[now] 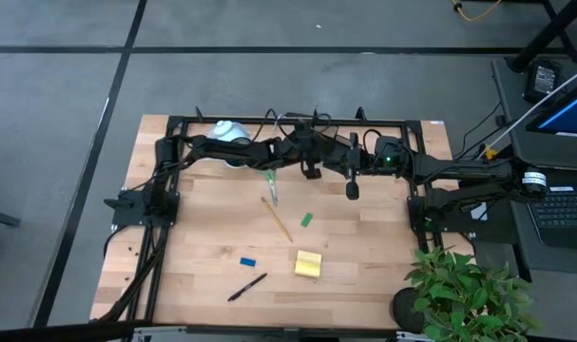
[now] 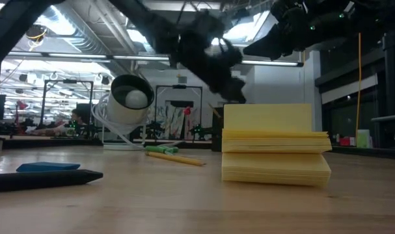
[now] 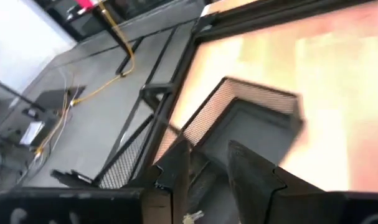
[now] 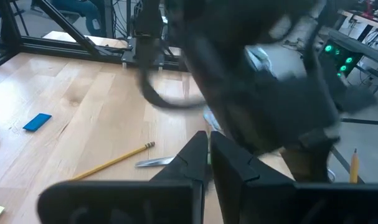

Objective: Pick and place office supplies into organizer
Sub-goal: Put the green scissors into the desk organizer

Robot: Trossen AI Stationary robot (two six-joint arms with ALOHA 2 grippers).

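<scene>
Hovering over the organizer (image 3: 251,118), left pincer (image 3: 208,168) slightly apart; right pincer (image 4: 208,155) together.

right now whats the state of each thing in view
left gripper: fingers apart, over the black mesh organizer
right gripper: shut, holding nothing
yellow sticky-note pad: flat on table
pencil: lying loose
blue eraser: loose
black pen: loose

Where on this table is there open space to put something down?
Bare wood lies left of the blue eraser and black pen, and right of the yellow sticky-note pad. The far edge is crowded: both arms, white round device, scissors.
</scene>
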